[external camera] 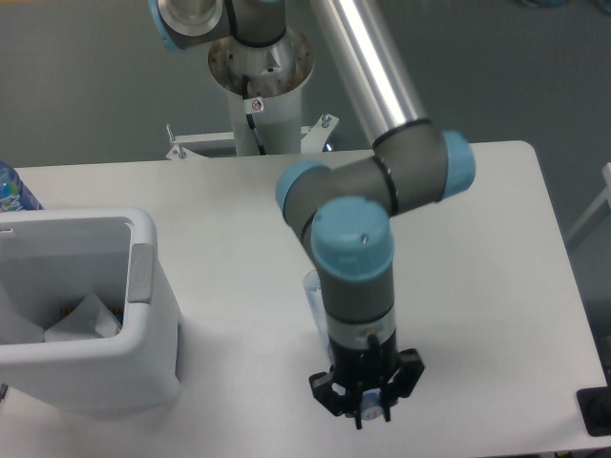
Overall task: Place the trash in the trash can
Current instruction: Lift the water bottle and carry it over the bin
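The claw point(364, 405) hangs near the front edge of the tabletop point(496, 286), pinching a clear bottle point(315, 296) that pokes out behind the arm. The white trash can point(143, 315) sits at the left edge with a crumpled wrapper point(86, 320) inside.

I had only the one fixed camera, so no second view shared anything with it. It looked steeply down from above the near edge of the white table point(496, 239), facing toward the arm's base column point(263, 105) at upper centre of the frame, with grey floor beyond. It sat at a middling range: most of the tabletop fitted in, yet the trash can point(143, 315) was cut by the left edge and the arm's upper link ran out of the top. The gripper point(366, 408) showed near the bottom edge, seen from above and in front of its wrist.
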